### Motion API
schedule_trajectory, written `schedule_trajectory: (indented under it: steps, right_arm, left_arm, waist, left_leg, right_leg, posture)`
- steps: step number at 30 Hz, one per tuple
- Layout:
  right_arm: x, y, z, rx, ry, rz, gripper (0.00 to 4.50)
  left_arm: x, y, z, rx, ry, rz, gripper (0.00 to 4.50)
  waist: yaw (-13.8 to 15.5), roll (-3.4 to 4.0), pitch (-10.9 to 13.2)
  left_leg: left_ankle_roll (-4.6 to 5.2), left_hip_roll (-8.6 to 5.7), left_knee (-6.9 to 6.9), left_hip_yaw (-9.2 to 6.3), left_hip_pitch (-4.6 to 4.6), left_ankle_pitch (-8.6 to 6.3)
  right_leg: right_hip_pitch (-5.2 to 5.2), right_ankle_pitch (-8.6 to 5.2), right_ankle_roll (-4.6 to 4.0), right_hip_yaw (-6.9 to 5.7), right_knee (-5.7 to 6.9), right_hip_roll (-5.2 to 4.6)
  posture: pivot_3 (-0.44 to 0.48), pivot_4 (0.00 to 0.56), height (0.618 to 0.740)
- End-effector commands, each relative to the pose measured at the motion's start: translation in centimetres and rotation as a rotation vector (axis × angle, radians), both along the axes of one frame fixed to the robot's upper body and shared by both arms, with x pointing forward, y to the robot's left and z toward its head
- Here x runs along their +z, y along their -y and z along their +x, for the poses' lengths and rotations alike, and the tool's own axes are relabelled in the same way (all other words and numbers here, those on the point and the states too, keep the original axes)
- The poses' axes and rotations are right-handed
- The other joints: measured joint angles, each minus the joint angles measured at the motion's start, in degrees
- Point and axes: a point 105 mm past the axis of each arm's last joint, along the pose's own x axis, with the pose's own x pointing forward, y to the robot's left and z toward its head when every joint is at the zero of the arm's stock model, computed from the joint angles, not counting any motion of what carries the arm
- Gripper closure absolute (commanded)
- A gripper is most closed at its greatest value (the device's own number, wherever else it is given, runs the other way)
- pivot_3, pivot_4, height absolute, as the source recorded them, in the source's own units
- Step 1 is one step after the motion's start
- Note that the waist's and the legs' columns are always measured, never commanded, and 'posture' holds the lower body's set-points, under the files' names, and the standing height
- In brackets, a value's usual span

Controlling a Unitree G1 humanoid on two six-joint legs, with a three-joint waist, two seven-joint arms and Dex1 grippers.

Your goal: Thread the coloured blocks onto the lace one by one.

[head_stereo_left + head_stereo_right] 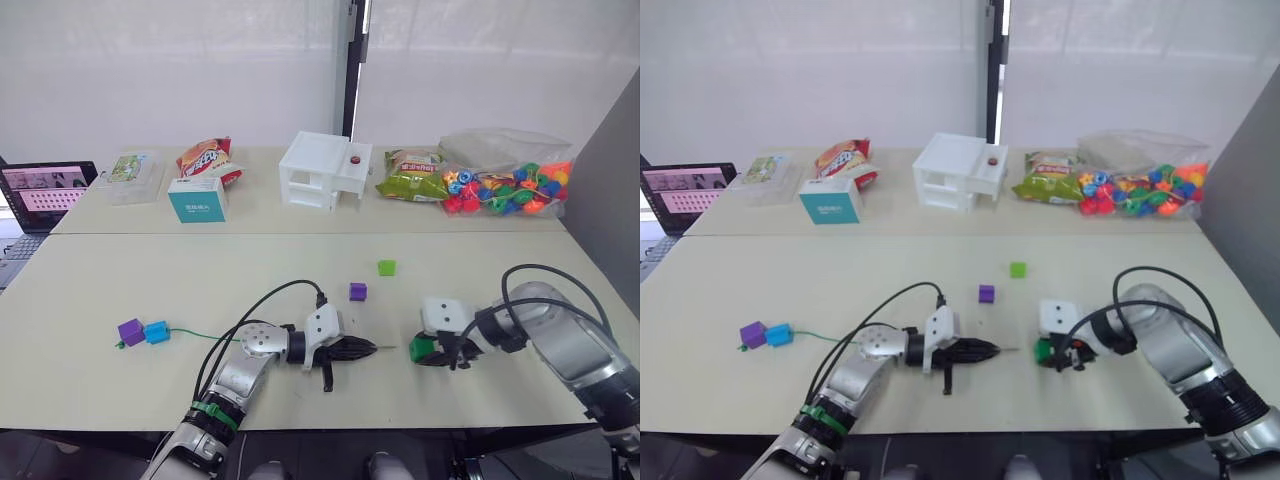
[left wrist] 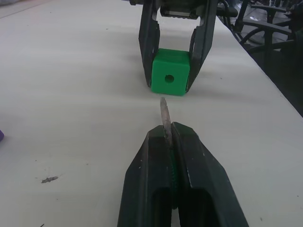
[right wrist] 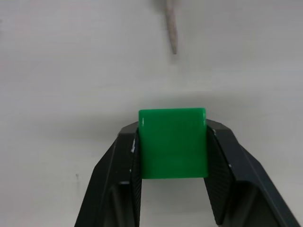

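1. My left gripper is clamped shut on the lace, its grey tip poking out in front of the fingers.
2. My right gripper pinches the dark green block by two sides, just above the table, hole facing the tip.
3. Tip and hole are near but apart; the tip looks slightly off the hole's line, so I nudge it level first.
4. I push in slowly and straight, keeping the block steady.
5. A purple block and blue block already sit on the lace; another purple block and the light green block lie loose.
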Motion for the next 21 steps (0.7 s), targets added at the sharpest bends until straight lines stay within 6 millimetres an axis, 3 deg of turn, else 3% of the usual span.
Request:
schedule_trajectory:
  steps: [1, 9, 21]
  right_arm:
    - [0.5, -0.9, 0.0, -0.038, 0.012, 0.036, 3.31]
    - [-0.5, -1.8, -0.3, -0.026, 0.003, 0.028, 3.31]
    - [-0.3, -2.9, -0.9, 0.031, -0.007, 0.047, 3.31]
  left_arm:
    - [0.4, 0.4, -0.1, -0.017, 0.028, -0.009, 4.5]
    - [0.3, 0.5, -0.1, -0.048, 0.036, 0.02, 4.5]
    - [0.6, 1.4, 0.1, -0.068, 0.057, 0.011, 4.5]
  waist:
    - [0.04, 0.0, 0.0]
    - [-0.18, -0.01, 0.0]
    - [-0.33, -0.02, -0.01]
  left_leg:
    - [0.0, 0.0, 0.0, -0.01, -0.01, 0.0]
    - [0.0, -0.01, -0.01, 0.0, 0.02, 0.0]
    - [0.0, 0.0, -0.01, 0.0, 0.04, 0.0]
  right_leg:
    - [0.0, 0.0, 0.0, 0.0, 0.0, 0.0]
    - [0.0, 0.0, 0.0, -0.01, -0.01, 0.0]
    - [0.01, 0.0, 0.0, -0.01, 0.01, 0.01]
  posture:
    - [0.0, 0.15, 0.74]
    - [0.0, 0.15, 0.74]
    - [0.0, 0.15, 0.74]
